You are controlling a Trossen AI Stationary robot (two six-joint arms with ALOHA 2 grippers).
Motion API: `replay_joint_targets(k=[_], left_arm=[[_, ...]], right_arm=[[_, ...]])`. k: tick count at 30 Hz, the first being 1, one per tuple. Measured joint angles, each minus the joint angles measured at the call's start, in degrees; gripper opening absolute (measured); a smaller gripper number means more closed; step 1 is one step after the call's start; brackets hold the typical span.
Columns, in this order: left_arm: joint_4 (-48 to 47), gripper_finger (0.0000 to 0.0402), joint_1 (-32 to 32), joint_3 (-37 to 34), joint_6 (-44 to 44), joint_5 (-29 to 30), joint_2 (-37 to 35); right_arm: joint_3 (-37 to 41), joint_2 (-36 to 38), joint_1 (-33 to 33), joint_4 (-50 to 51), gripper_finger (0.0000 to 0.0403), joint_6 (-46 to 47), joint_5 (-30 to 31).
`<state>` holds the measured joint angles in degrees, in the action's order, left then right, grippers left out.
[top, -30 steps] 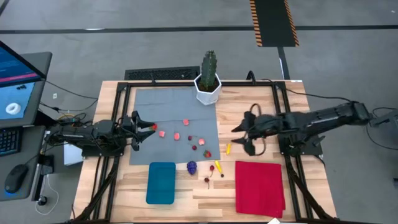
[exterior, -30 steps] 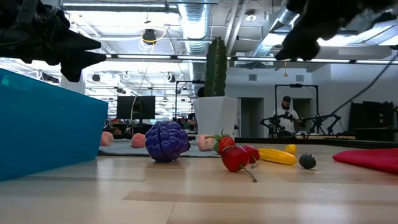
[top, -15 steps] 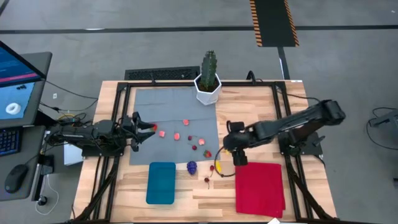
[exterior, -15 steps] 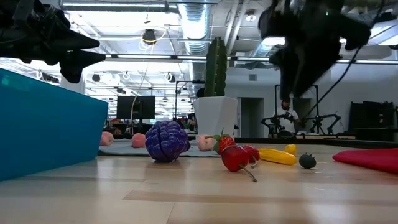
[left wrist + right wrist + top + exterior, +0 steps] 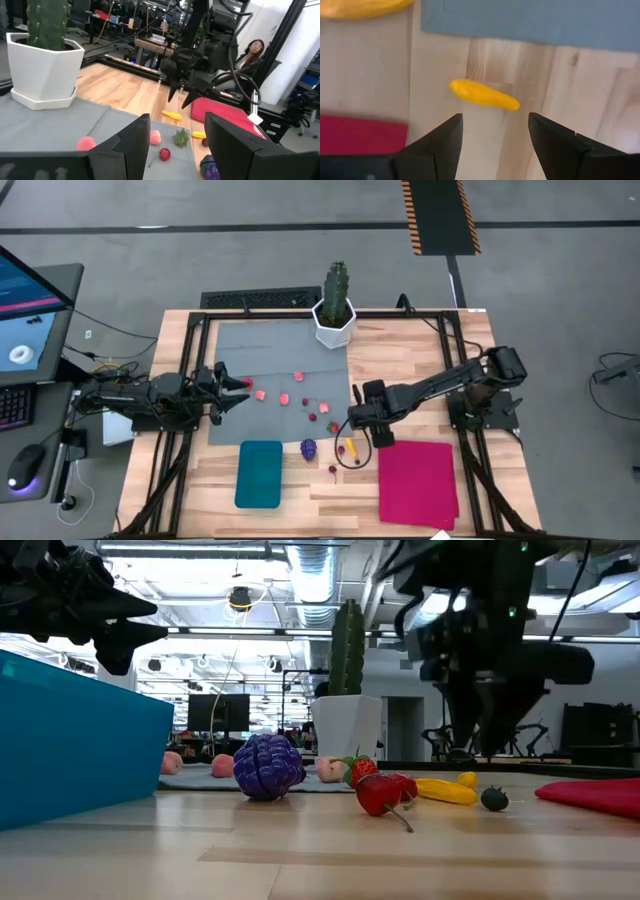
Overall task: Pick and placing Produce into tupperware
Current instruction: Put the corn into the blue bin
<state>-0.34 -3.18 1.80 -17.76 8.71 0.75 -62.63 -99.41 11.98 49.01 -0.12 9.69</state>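
Observation:
The produce lies scattered: pink and red pieces (image 5: 284,399) and a strawberry on the grey mat, a purple grape bunch (image 5: 308,448) and some cherries (image 5: 333,470) on the wood. A small yellow piece (image 5: 484,95) lies on the wood by the mat's edge. My right gripper (image 5: 492,132) hangs open above it, pointing down, its fingers apart on either side and clear of it; it also shows in the low view (image 5: 478,748). The teal tupperware (image 5: 259,473) stands near the front edge. My left gripper (image 5: 238,385) waits open and level at the mat's left side.
A cactus in a white pot (image 5: 335,315) stands at the mat's far edge. A red cloth (image 5: 417,480) lies front right, just beside my right gripper. A second yellow piece (image 5: 350,447) lies near the grapes. The grey mat (image 5: 260,345) covers the table's left middle.
My right gripper has swung toward the table's left and near edges and come down, tipping from nearly level to pointing down, and now hangs over the small yellow piece. Its fingers have stayed apart. No produce has moved.

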Motion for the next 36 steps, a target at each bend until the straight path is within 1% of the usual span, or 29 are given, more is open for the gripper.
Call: replay_joint_targets(k=[2, 7, 10, 20, 23, 26, 30, 36], left_arm=[[0.0, 0.0178, 0.0, 0.0, 0.0, -0.5, 0.0], [-0.1, 0.0178, 0.0, 0.0, 0.0, -0.7, 0.0], [-0.2, 0.0178, 0.0, 0.0, -0.4, -1.0, 0.0], [-0.2, 0.0178, 0.0, 0.0, -0.7, -1.4, 0.0], [-0.2, 0.0178, 0.0, 0.0, -0.7, -1.4, 0.0], [-0.2, 0.0178, 0.0, 0.0, -0.8, -1.4, 0.0], [-0.2, 0.0178, 0.0, 0.0, -1.0, -1.4, 0.0], [-0.2, 0.0178, 0.0, 0.0, -1.5, -1.4, 0.0]], right_arm=[[0.0, -1.2, 0.3, -0.2, 0.0249, -1.7, -0.2], [0.0, -2.7, 1.5, -2.8, 0.0249, -8.7, 2.5], [0.1, -3.4, 1.7, -4.7, 0.0249, -11.5, 2.8], [0.1, -4.1, 1.0, -5.3, 0.0249, -16.3, 3.2], [0.1, -4.1, 0.2, -5.8, 0.0246, -16.6, 2.4], [0.1, -4.1, -0.6, -6.0, 0.0231, -16.4, 1.8], [0.1, -4.1, -1.6, -6.1, 0.0199, -15.8, -1.0], [0.1, -4.1, -1.6, -6.5, 0.0154, -14.9, -2.4]])
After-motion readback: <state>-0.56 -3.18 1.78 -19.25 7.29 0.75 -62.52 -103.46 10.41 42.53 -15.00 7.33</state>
